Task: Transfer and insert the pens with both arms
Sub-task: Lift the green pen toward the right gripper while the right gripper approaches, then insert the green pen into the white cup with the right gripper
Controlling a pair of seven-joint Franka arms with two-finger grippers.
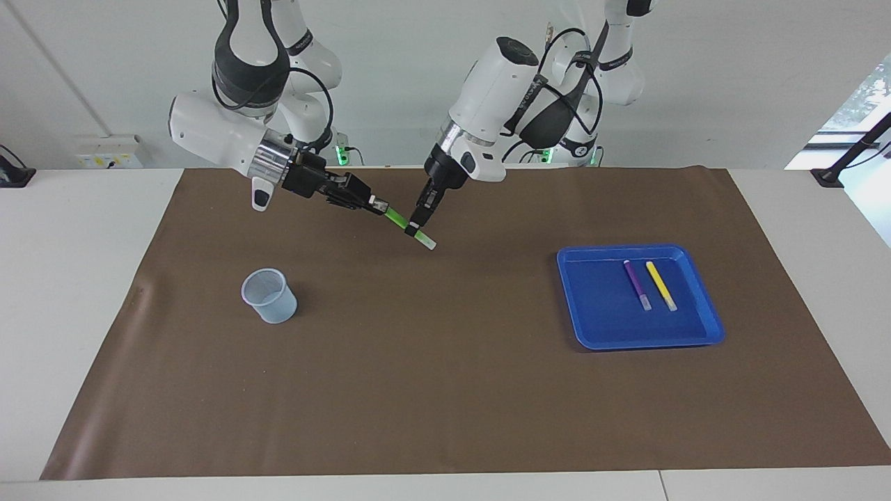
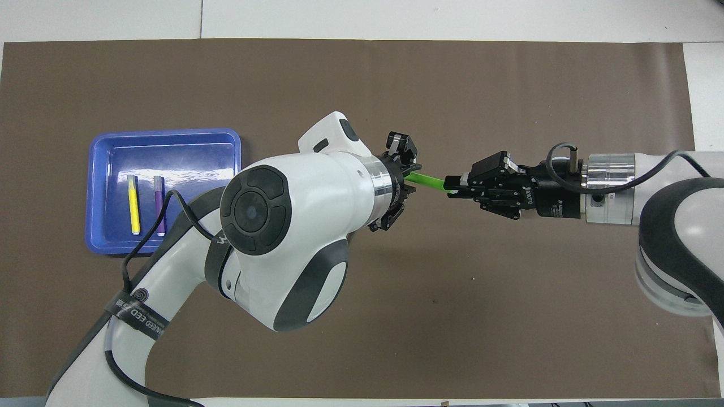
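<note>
The tabletop (image 1: 83, 292) is white and a large brown mat (image 1: 459, 390) covers most of it.

The left arm (image 1: 498, 90) comes down over the middle of the mat's edge nearest to the robots. The right arm (image 1: 230, 132) reaches in from its own end of the tabletop, slanting downward.

A blue tray (image 1: 598, 327) lies on the mat toward the left arm's end. A pale translucent cup (image 1: 269, 295) stands upright on the mat toward the right arm's end, well apart from the tray.

The right gripper (image 1: 379, 206) is pressed shut on the green end of the green pen (image 1: 397, 218) and holds it in the air over the mat. The left gripper (image 1: 415, 224) is at the same pen, close to its whitish cap end; I cannot tell if its fingers pinch the pen or stand a little apart from it.

The green pen has its long axis slanted: the green end is higher and points to the right arm's end of the tabletop, and the cap end is lower and points to the left arm's end.

The purple pen (image 1: 636, 284) and the yellow pen (image 1: 660, 284) lie flat in the tray, side by side and nearly parallel, not touching. Their long axes run from the robots' edge toward the far edge, with the pale cap ends farther from the robots. The yellow pen is the one closer to the left arm's end.
</note>
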